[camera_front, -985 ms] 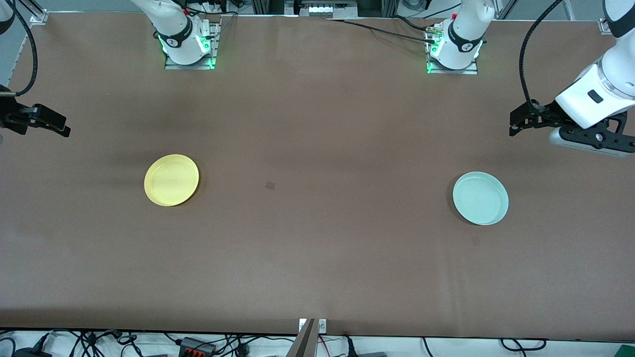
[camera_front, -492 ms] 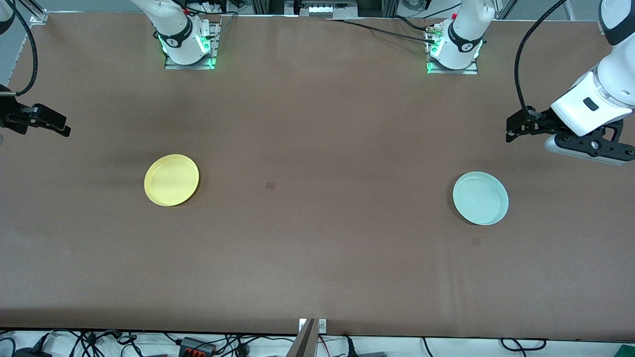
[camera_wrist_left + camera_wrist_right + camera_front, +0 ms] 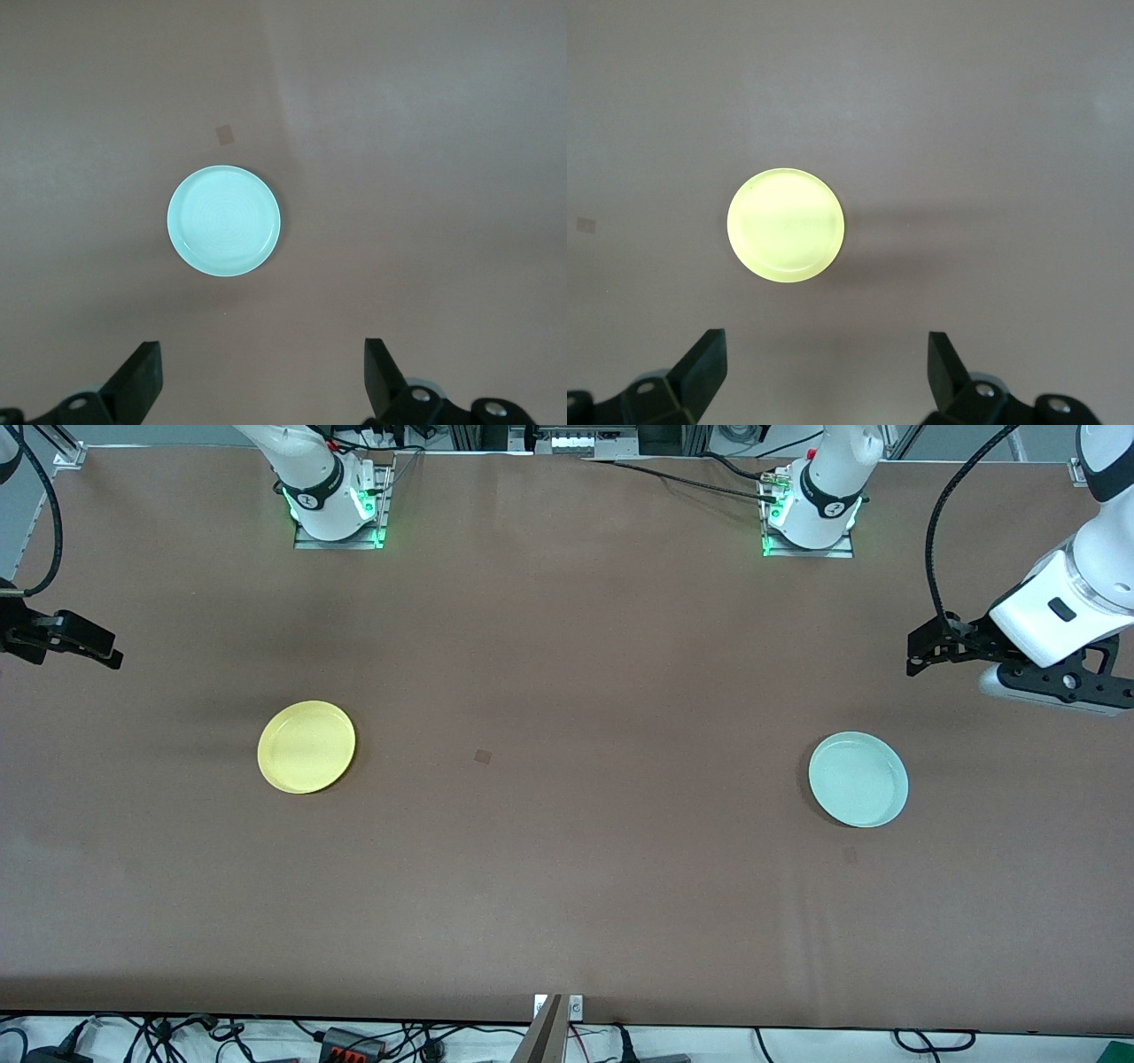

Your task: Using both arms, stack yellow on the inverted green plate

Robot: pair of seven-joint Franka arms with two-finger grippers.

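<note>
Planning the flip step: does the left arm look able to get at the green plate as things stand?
Probably yes. The left tool hangs open and empty above the table's left-arm end, and the green plate lies rim-up on bare table with nothing on or beside it.

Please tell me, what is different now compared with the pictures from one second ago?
Only the left gripper shifted slightly: it edged toward the table's middle, then eased back a little, staying open over bare table. The right gripper, the round yellow plastic plate and the round pale green plastic plate did not move.
</note>
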